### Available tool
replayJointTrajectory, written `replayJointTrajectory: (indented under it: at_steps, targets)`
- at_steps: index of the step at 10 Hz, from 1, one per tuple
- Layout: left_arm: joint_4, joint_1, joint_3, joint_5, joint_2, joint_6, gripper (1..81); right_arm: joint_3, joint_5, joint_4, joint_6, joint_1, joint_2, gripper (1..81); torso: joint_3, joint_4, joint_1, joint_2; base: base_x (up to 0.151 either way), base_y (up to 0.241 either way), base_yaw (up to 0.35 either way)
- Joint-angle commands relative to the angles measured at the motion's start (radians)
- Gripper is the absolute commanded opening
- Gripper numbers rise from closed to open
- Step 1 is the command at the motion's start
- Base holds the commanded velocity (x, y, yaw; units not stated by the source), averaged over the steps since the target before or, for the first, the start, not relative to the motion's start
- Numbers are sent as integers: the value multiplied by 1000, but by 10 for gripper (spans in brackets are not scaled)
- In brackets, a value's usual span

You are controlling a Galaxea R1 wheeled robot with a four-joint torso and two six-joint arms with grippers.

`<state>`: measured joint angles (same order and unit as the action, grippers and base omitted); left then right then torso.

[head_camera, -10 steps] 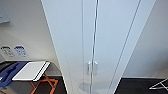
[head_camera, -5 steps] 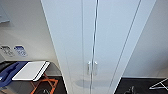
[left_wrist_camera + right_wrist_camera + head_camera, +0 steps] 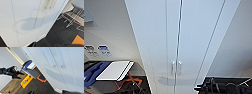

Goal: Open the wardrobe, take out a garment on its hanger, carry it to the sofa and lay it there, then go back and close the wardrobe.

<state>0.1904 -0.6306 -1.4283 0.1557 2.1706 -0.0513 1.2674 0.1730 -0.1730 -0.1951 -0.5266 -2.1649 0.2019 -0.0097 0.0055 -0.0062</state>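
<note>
The wardrobe (image 3: pixel 184 37) stands close ahead, both doors shut, its handles (image 3: pixel 176 68) side by side at the seam. Both hands are fully open. The handles sit so close together that a reach could catch both.

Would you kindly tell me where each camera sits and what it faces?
Head view: high on the robot, facing the closed wardrobe; dark arm parts show at the bottom corners.
Left wrist view: low, facing the wardrobe's lower doors, handles and a white chair.
Right wrist view: low, along the doors toward a bin.
All share the wardrobe.
</note>
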Motion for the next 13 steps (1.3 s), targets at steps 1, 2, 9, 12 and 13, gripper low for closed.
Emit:
replayJointTrajectory:
  at_steps: [1,2,9,12,13]
  targets:
    - [-11,162,-14,21,-1,1,811,44,49,-19,22,182,1,811,0,0,0,0,0,0,0]
    - [-11,182,-26,25,14,14,811,53,49,-19,22,199,-11,811,0,0,0,0,0,0,0]
    - [-9,302,-93,65,152,70,811,193,91,-23,54,308,-157,811,1,0,1,2,0,0,0]
    - [-11,314,-185,68,254,70,811,228,85,-25,80,345,-181,811,2,0,2,2,0,0,0]
    - [-12,320,-208,56,275,71,811,230,76,-23,89,345,-184,811,2,0,2,2,0,0,0]
